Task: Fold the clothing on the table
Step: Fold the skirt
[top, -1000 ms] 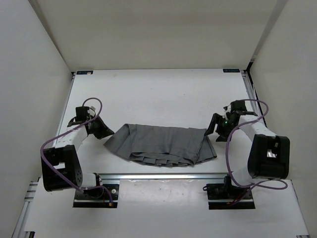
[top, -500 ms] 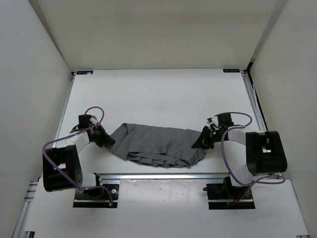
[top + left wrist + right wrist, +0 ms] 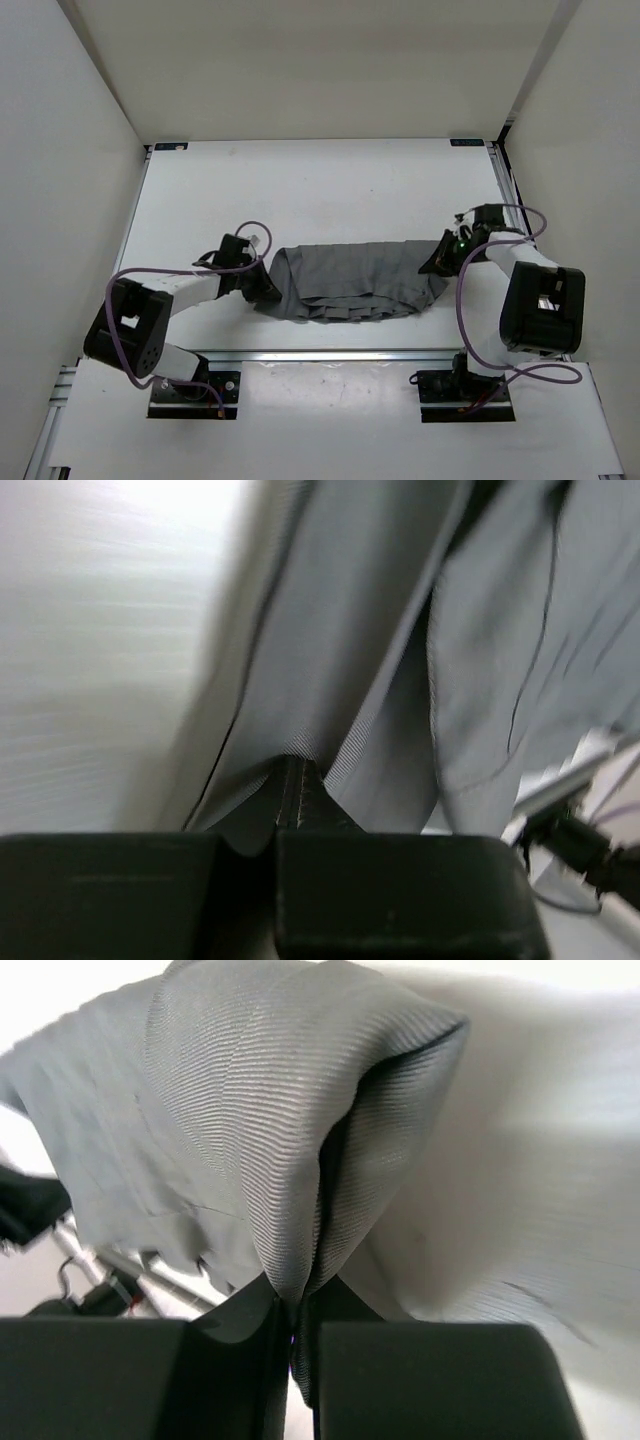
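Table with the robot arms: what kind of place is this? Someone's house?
Probably a robot lab test booth, not a house: a bare white table with metal rails, plain white walls boxing it in, and the left arm and right arm bolted at its near edge.

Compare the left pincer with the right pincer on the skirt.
The left pincer pinches the left end of the dark grey pleated skirt; the right pincer pinches its right end. The left pincer sits nearer the front edge of the white table than the right pincer. Fabric leaves the left pincer in pleats; at the right pincer it puffs into a rounded fold. Both are shut on the cloth.
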You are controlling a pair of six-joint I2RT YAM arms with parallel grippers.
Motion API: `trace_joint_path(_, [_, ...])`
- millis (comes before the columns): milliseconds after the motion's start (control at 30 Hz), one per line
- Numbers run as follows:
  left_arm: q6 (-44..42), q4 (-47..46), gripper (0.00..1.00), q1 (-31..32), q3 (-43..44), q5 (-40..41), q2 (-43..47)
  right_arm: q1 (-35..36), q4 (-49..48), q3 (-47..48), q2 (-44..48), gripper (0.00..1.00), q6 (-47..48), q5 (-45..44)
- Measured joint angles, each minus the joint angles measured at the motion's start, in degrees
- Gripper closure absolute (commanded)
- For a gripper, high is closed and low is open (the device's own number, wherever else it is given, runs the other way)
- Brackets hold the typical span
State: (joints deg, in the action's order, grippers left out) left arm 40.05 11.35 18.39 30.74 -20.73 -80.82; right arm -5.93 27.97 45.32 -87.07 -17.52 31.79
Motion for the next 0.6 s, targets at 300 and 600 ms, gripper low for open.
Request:
trace_joint_path(300, [3.6, -3.6, 1.0, 7.6, 3.1, -1.3, -5.2, 9.4, 12.8, 18.3, 2.2, 0.99, 4.0, -7.9])
trace_joint_path(600, [4.6, -5.0, 1.0, 7.6, 3.1, -1.8, -5.8, 25.8, 17.6, 33.9, -1.6, 1.0, 2.5, -7.1])
